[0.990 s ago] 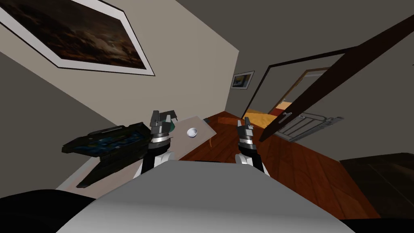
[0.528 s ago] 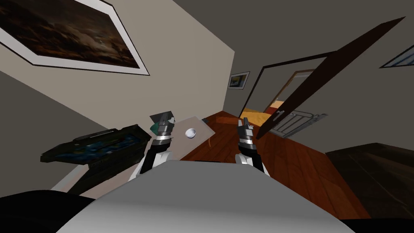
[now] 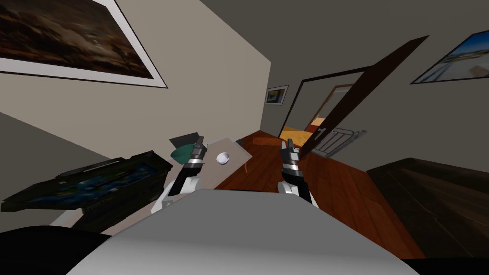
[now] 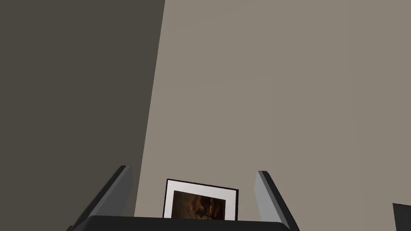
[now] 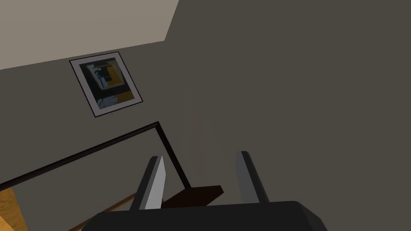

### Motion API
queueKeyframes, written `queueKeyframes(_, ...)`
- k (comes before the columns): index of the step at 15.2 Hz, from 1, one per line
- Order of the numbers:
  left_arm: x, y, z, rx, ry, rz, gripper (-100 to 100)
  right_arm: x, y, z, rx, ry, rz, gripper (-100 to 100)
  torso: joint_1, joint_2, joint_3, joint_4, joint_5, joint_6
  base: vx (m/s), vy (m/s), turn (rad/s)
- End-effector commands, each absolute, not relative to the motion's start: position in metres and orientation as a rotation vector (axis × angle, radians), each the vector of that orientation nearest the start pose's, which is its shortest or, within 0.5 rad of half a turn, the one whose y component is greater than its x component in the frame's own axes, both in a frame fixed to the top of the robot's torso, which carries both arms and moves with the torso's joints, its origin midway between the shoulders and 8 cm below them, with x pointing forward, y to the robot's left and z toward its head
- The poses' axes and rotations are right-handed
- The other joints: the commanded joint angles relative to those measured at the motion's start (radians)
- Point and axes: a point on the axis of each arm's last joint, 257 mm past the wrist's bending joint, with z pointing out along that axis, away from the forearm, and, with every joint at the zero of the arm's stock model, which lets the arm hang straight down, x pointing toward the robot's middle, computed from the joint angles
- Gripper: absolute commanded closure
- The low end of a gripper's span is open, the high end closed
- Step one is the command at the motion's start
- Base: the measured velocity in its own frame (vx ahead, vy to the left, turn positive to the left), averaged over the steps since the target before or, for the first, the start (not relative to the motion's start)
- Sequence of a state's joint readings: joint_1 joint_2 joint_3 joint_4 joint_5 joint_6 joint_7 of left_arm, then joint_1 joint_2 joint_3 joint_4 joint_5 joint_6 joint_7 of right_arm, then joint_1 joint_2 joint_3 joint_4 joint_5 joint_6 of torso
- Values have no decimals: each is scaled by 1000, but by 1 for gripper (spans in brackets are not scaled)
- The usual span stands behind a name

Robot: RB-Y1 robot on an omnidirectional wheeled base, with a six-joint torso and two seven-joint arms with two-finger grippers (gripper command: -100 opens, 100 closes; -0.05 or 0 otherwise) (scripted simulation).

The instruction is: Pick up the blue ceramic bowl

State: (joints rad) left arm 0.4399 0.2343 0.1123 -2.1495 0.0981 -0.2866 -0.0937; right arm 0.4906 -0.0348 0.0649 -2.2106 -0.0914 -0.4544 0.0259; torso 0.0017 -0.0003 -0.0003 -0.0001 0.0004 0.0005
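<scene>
Teal round bowl [image 3: 180, 154] sits left of centre on the pale grey desk [image 3: 237, 149], beside the left end effector [image 3: 200, 142]; this and the right end effector [image 3: 289, 143] are spread, empty; an unaimed reach may push it off

Head camera pitched steeply down toward table [image 3: 239, 150] and doorway [image 3: 308, 117]; wrist cameras face up walls [image 4: 281, 100]; right shares doorway.

The room is rendered dimly, in flat, even shading. One wall [image 3: 215, 95] is lit paler than the dark grey walls [image 3: 334, 38] beside it. The brightest patch is seen beyond the doorway [image 3: 310, 114], on a yellow floor [image 3: 293, 135]. Straight lines are splayed toward the corners, and the head view is pitched down.
</scene>
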Motion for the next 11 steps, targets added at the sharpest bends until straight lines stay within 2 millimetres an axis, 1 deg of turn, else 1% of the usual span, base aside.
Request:
queueKeyframes(1, 404, 337, -63, -756, 983, -1051, -100, 367, -267, -14, 777, 673, 1377, 0, 0, 0, 0, 0, 0, 0, -2, 16, -138)
queueKeyframes(2, 404, 337, -63, -756, 983, -1051, -100, 367, -267, -14, 778, 673, 1377, 0, 0, 0, 0, 0, 0, 0, -2, 14, -33)
queueKeyframes(3, 411, 348, -78, -786, 1018, -1019, -100, 367, -267, -14, 778, 673, 1377, 0, 0, 0, 0, 0, 0, -1, -3, 10, -94)
queueKeyframes(5, 413, 348, -81, -796, 1027, -1014, -100, 367, -267, -14, 778, 673, 1377, 0, 0, 0, 0, 0, 0, 0, -3, 11, -92)
queueKeyframes(6, 420, 360, -97, -830, 1062, -978, -100, 367, -267, -14, 778, 673, 1377, 0, -1, 0, 0, 0, 0, -1, -3, 10, -114)
queueKeyframes(7, 420, 361, -100, -839, 1070, -974, -100, 367, -267, -14, 778, 673, 1377, 0, -1, 0, 0, 0, 0, 0, -3, 12, -135)
queueKeyframes(8, 427, 374, -117, -877, 1104, -936, -100, 367, -267, -14, 778, 673, 1377, 0, -1, 0, 0, 0, 0, 0, -1, 14, -183)
queueKeyframes(9, 427, 375, -120, -885, 1111, -931, -100, 367, -267, -14, 777, 673, 1377, 0, 0, 0, 0, 0, 0, 0, -4, 19, -150)
queueKeyframes(10, 432, 388, -135, -919, 1138, -896, -100, 367, -267, -14, 778, 673, 1377, 0, 0, 0, 0, 0, 0, 0, -5, 22, -171)
queueKeyframes(11, 433, 389, -140, -934, 1151, -887, -100, 367, -267, -14, 777, 673, 1377, 0, 0, 0, 0, 0, 0, 0, -5, 23, -149)
